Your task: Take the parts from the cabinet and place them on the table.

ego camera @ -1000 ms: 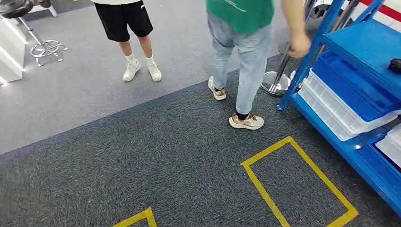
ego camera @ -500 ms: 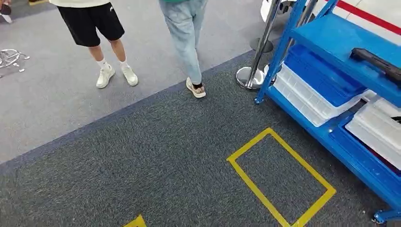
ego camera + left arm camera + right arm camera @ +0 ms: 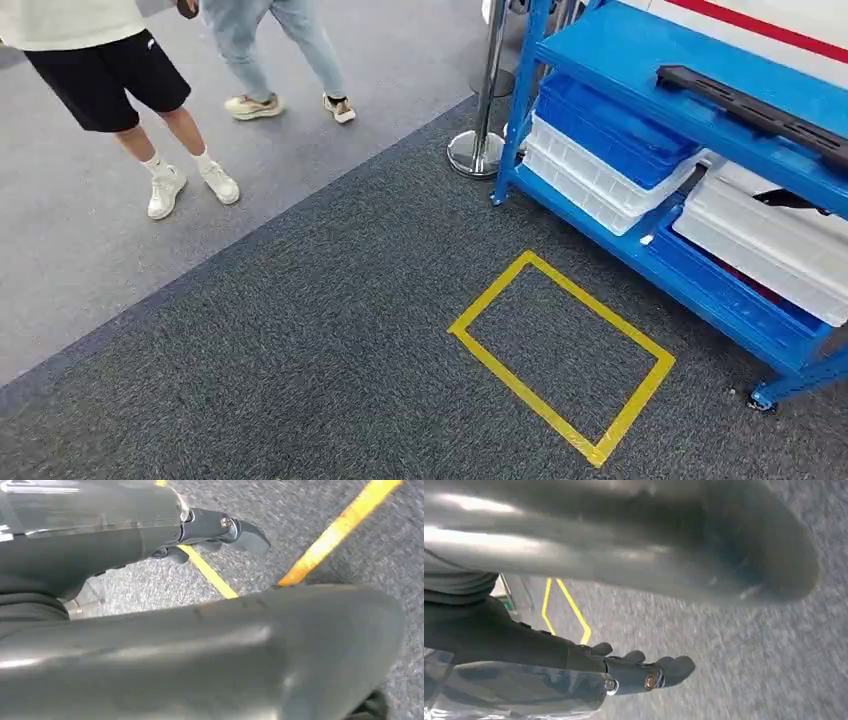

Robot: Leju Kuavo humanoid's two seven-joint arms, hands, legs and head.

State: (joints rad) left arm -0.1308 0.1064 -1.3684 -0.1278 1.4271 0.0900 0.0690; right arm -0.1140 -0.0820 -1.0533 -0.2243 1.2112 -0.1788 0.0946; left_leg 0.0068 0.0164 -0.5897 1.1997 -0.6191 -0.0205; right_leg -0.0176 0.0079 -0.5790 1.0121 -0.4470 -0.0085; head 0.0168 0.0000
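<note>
Swinging right, the view brings the blue cabinet (image 3: 640, 60) nearer; both robot hands (image 3: 220, 530) (image 3: 634, 672) hang open, empty, over grey carpet (image 3: 300, 360) with yellow tape (image 3: 560, 345).

Open carpet ahead, blue rack crowding the right

The dark carpet (image 3: 300, 370) lies bare around the yellow taped rectangle (image 3: 560, 350) — open room up to the blue rack (image 3: 640, 50). Its top shelf carries a long black part (image 3: 760, 105); the lower shelf is packed with a stack of blue and white bins (image 3: 610, 150) and a white bin (image 3: 770, 245), leaving little gap between them. A chrome post (image 3: 485, 90) stands at the rack's corner; two people (image 3: 110, 80) stand well off on the grey floor.
</note>
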